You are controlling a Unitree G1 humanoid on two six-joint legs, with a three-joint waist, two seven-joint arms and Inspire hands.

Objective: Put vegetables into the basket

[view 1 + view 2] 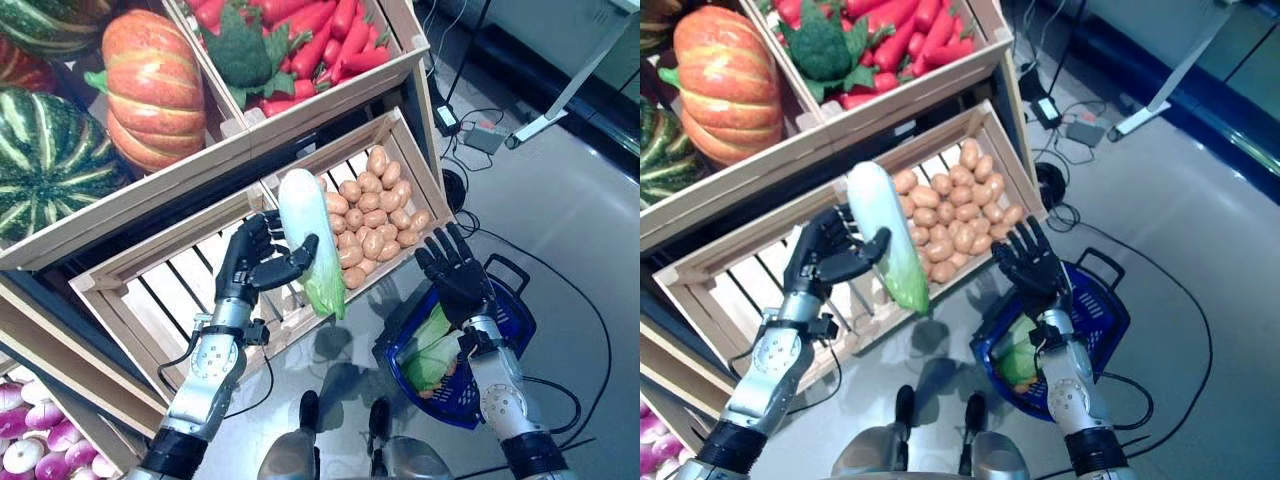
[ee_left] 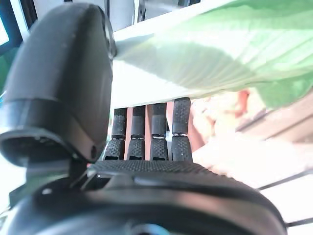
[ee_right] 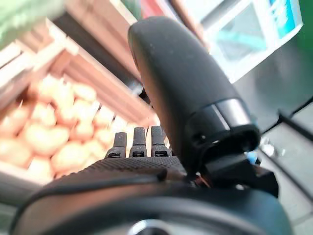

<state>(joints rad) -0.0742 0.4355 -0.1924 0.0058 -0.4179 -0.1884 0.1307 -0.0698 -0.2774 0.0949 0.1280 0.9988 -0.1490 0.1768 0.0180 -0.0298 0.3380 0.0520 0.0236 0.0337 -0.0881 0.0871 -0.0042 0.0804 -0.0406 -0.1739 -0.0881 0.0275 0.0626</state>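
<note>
left robot hand (image 1: 262,262) curled round cabbage (image 1: 308,235), held above the slatted crate (image 1: 150,290) beside the potatoes (image 1: 375,215). right robot hand (image 1: 452,265) spread, empty, above basket (image 1: 505,345). best carried rightward, leaf tip kept high over the crate's front rail, then lowered beside the greens already inside. open floor (image 1: 570,220) to the right.

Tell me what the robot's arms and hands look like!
Both arms are shiny silver-grey metal with round joints near the wrists and black bands lower down. The left hand and right hand are black, with ribbed fingers and a fat, smooth thumb. Thin black cables run along the left wrist.
</note>
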